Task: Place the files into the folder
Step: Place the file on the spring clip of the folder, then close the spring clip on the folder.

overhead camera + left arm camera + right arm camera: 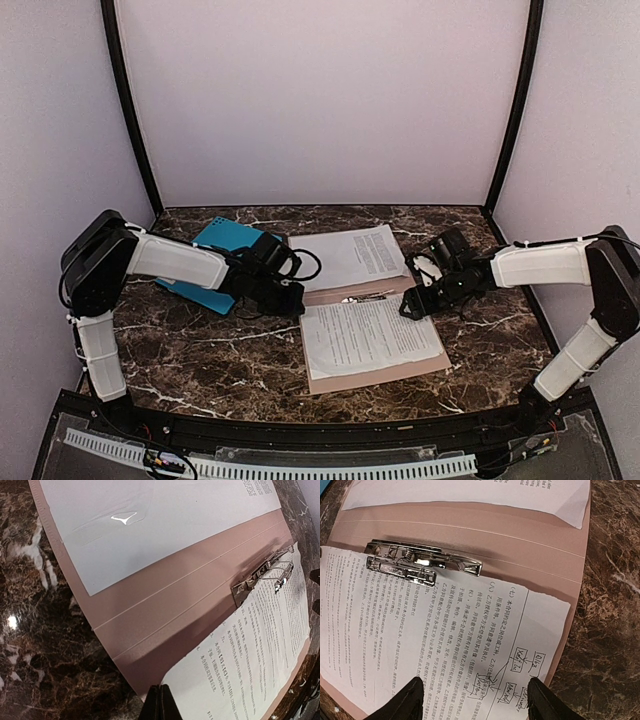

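Note:
The tan folder (330, 293) lies open on the marble, its metal clip (420, 562) at the spine. Printed files (368, 338) rest on its near half with their top edge at the clip, and another sheet (350, 255) lies on the far half. My left gripper (162, 702) is shut, its tips at the left corner of the near sheets (250, 650) by the folder's edge; nothing shows between its jaws. My right gripper (475, 700) hangs open over the right corner of the near sheets (445, 630), one finger on either side of the handwritten boxes.
A teal blue folder (225, 245) lies at the back left, partly under my left arm. Dark marble table (200, 350) surrounds the folder. White walls and black corner posts (130, 110) close the back and sides.

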Motion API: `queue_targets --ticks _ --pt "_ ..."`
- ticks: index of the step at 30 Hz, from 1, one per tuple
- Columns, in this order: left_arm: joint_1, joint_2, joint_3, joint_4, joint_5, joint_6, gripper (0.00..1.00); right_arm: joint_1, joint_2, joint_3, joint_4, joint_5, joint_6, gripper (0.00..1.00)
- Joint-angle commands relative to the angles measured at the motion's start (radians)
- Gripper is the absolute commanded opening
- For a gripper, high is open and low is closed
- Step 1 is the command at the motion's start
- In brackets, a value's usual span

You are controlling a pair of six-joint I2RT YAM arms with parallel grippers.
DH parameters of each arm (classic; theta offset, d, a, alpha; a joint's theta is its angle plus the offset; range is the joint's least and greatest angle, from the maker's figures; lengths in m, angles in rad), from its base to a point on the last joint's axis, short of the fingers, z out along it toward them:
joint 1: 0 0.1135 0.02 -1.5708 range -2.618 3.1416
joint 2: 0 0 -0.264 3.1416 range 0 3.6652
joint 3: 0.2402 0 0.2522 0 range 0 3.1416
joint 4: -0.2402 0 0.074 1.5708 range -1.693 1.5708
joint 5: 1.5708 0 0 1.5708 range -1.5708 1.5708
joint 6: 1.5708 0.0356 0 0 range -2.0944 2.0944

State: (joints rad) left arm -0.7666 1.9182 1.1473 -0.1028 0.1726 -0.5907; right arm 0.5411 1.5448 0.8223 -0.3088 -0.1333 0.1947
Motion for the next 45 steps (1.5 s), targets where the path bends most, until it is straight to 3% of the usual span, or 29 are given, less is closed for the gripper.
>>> queue_targets --ticks 1,6,14,18,26,33,45 --pt "0.0 -0.042 -0.021 0.0 -0.01 -0.008 0.01 0.005 0.003 0.014 -0.009 0.009 -0.008 0.69" --pt "0.0 -0.042 -0.024 -0.002 -0.009 -0.008 0.01 0.005 0.001 0.015 -0.01 0.009 -0.008 0.69" --pt "0.001 -0.058 -0.027 -0.008 -0.023 -0.003 0.26 0.005 0.001 0.019 -0.01 0.002 -0.009 0.69" --pt "0.0 -0.071 -0.017 -0.03 -0.041 0.012 0.34 0.005 -0.003 0.019 -0.009 0.004 -0.008 0.69" --pt "-0.011 -0.163 -0.013 -0.024 -0.046 0.123 0.56 0.005 0.009 0.061 0.011 0.001 0.003 0.7" --pt "-0.118 -0.136 -0.001 0.067 0.083 0.225 0.59 -0.007 0.07 0.137 0.041 -0.06 0.038 0.77" --pt "-0.213 0.015 0.043 0.217 0.223 0.139 0.58 -0.073 0.181 0.213 0.093 -0.198 0.095 0.78"
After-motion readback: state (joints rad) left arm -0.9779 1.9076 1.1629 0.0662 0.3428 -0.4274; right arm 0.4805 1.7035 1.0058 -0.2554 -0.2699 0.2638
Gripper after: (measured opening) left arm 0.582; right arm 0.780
